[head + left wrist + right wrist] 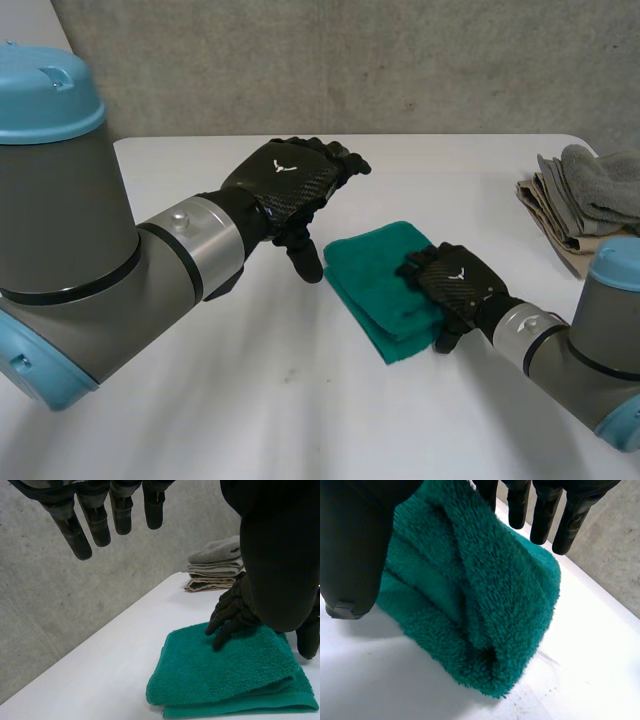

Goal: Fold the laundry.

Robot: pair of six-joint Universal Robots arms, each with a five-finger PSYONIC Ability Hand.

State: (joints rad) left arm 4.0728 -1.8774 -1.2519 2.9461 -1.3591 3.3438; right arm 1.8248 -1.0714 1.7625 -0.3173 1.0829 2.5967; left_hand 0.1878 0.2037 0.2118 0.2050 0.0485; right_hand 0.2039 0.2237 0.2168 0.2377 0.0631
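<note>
A green towel (372, 272) lies folded on the white table (200, 400), its layered edge toward the table's front. My right hand (456, 281) rests flat on the towel's right end with straight fingers; the thumb reaches down beside that edge. In the right wrist view the fingers (544, 511) stretch over the thick fold of the towel (485, 595) and the thumb (355, 550) stands apart, gripping nothing. My left hand (288, 178) hovers open above the table, just left of the towel. Its fingers (95, 517) point out level beside the towel (225, 675), where the right hand (231, 614) presses down.
A stack of folded grey and beige towels (585, 200) sits at the table's far right edge, also seen as a stack (216, 570) beyond the right hand. A concrete wall (350, 60) runs behind the table.
</note>
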